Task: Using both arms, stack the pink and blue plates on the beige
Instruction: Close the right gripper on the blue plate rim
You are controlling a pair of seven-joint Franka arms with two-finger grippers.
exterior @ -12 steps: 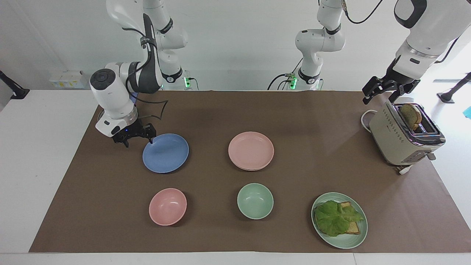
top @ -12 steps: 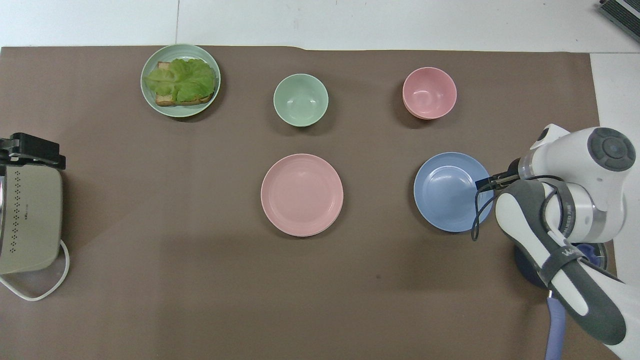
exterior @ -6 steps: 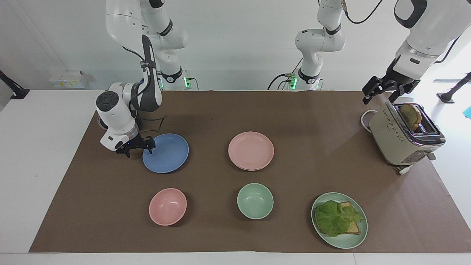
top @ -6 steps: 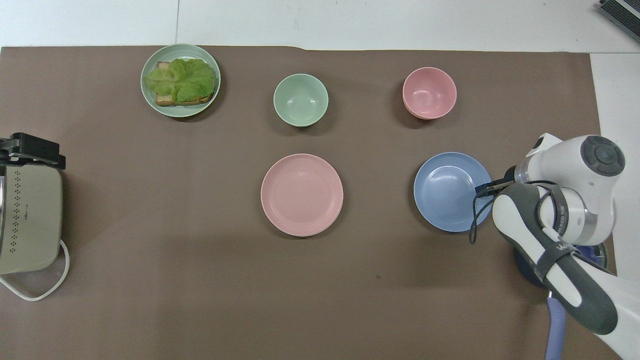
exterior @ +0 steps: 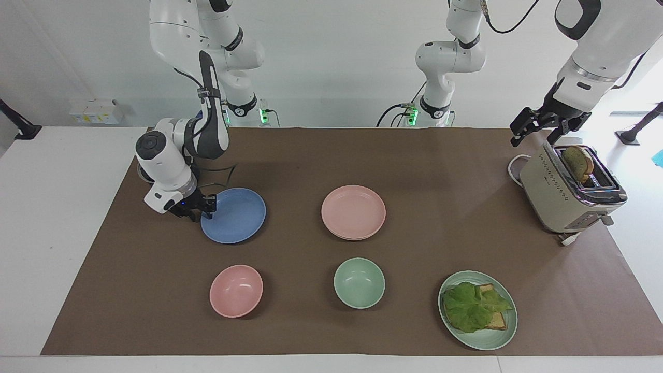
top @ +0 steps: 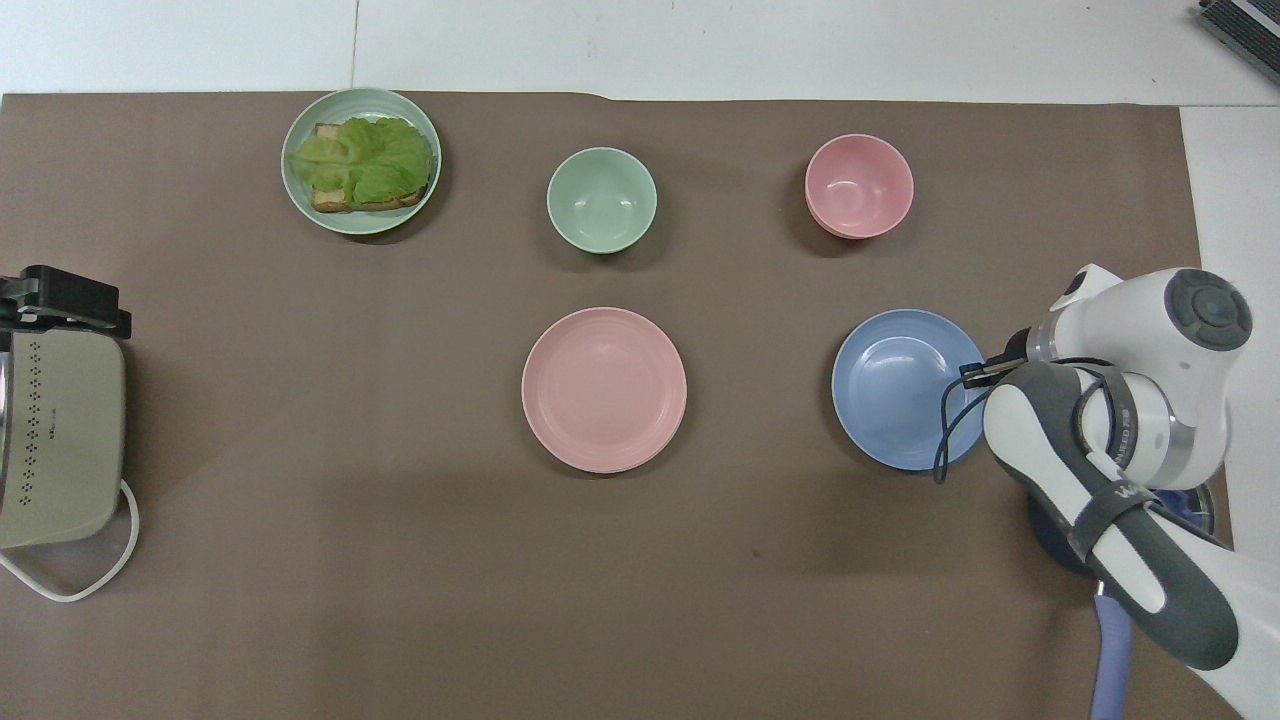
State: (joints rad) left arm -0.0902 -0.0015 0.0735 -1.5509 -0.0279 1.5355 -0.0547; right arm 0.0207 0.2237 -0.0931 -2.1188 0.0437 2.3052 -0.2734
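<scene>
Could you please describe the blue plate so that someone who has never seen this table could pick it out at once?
On the brown mat, look toward the right arm's end. The blue plate lies there, nearer to the robots than the pink bowl, with the right gripper at its rim. It is the only blue dish.

- Beige boxy toaster [top: 55, 440] is chopped off by the overhead view's edge.
- Right arm's black gripper [exterior: 198, 208] tips are at the periwinkle blue plate [exterior: 235, 216] rim.
- Beige plate under the matte pink plate [exterior: 353, 211]? Can't tell.

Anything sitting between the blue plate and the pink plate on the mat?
Nothing: between the blue plate and the pink plate lies only bare brown mat, plain in the overhead view. Both bowls sit farther from the robots.
</scene>
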